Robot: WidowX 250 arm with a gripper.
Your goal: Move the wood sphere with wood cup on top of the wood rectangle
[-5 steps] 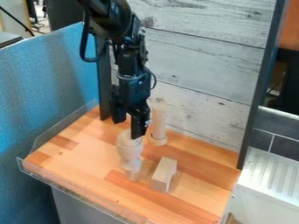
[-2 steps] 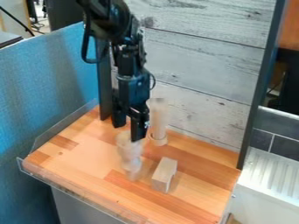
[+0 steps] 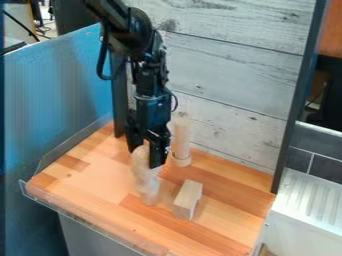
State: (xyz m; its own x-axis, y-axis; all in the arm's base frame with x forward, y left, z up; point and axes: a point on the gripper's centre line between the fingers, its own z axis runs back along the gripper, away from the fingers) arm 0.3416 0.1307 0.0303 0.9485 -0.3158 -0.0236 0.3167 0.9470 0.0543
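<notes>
Your claw (image 3: 146, 157) points down over the left-middle part of the work surface, its two black fingers (image 3: 157, 159) spread apart, roughly as wide as the top of the wood sphere (image 3: 141, 163). The sphere's upper end sits down between them; you cannot tell whether either finger touches it, or whether there is any grip on it. The black arm (image 3: 148, 75) above comes in from the top edge, upper left of centre, with a cable looping beside it.

The sphere stands above the wood cup (image 3: 148, 186), the two making a pale upright stack whose outlines are blurred, so you cannot make out exactly where they meet. That stack is beside the wood rectangle (image 3: 188, 199), not on it. The rectangle lies to the stack's right in the view, with the two apart.

Behind the rectangle, and right of your fingertips in the view, a tall wood cylinder (image 3: 180, 142) stands upright on a round foot.

All of these are over the wood-strip tabletop (image 3: 83, 182), which has a clear rim (image 3: 90, 222) along its left and near edges. Grey-white planks (image 3: 230, 75) rise behind, a blue partition (image 3: 57, 115) stands at left, and a white ribbed surface (image 3: 307, 200) lies at right.
</notes>
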